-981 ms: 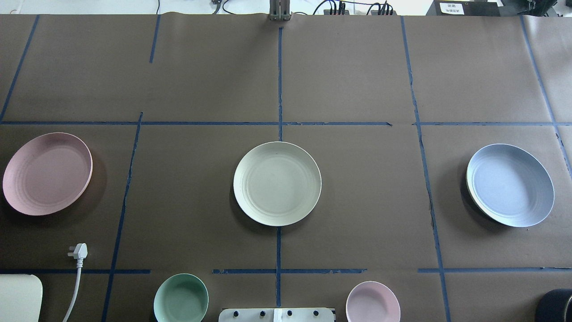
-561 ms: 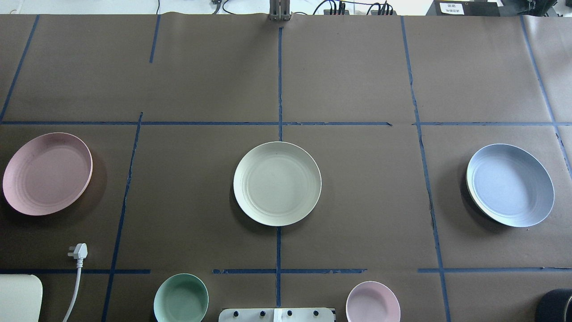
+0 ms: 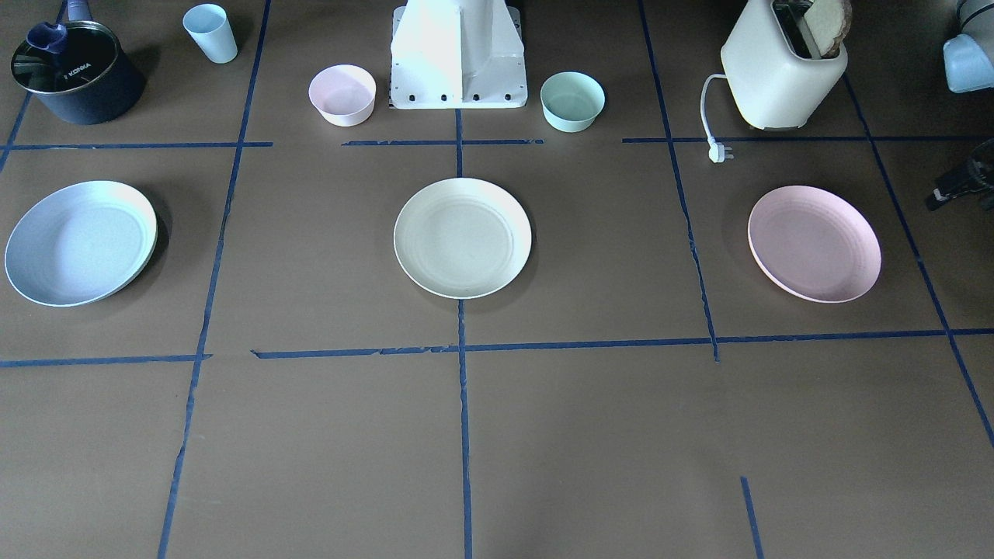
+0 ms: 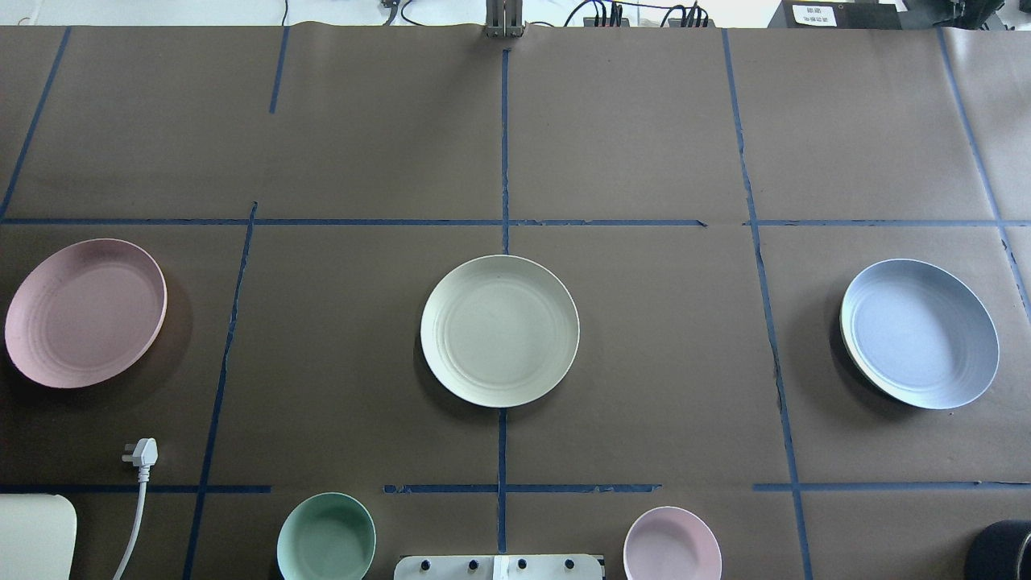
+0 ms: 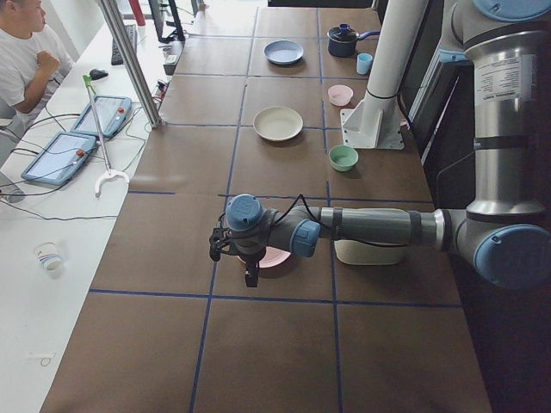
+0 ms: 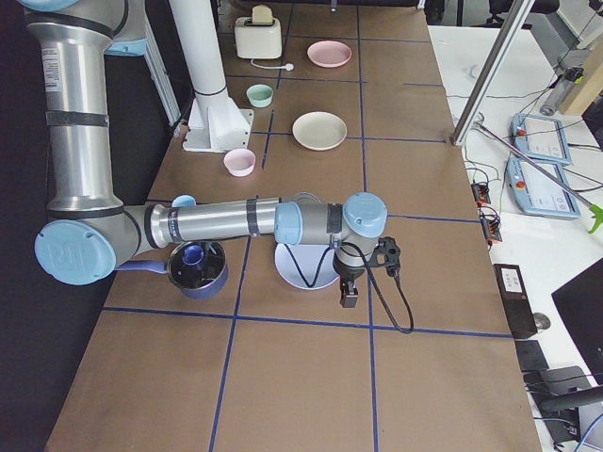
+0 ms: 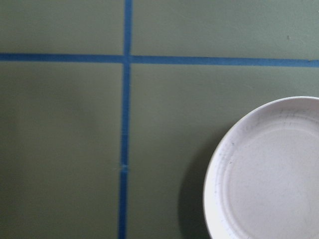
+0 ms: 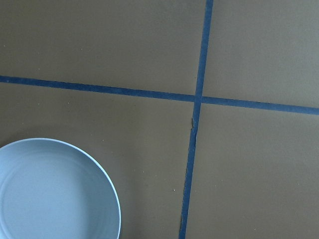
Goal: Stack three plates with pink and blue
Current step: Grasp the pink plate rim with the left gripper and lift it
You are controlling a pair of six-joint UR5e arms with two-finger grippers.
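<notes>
Matte, ringed and shallow, all three lie apart in one row across the desk: pink plate by the left edge, cream plate mid-desk, blue plate by the right edge, with brown paper between them. By the near edge, the toaster holds a bread slice. Over the pink plate's rim hangs the left claw, and over the blue plate's rim the right claw; whether either is open or closed I cannot tell

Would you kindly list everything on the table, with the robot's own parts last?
Plates: three; cream plate central, pink plate on the robot's left, blue plate on its right.
Bowls: two, flanking the base; pink bowl, mint bowl.
Toaster: one, cream, holding bread, robot's left; white plug loose beside it.
Pot: one, dark blue, robot's right.
Cup: one, pale blue, beside the pot.
Grippers: left gripper by pink plate, right gripper by blue plate; state unclear.
</notes>
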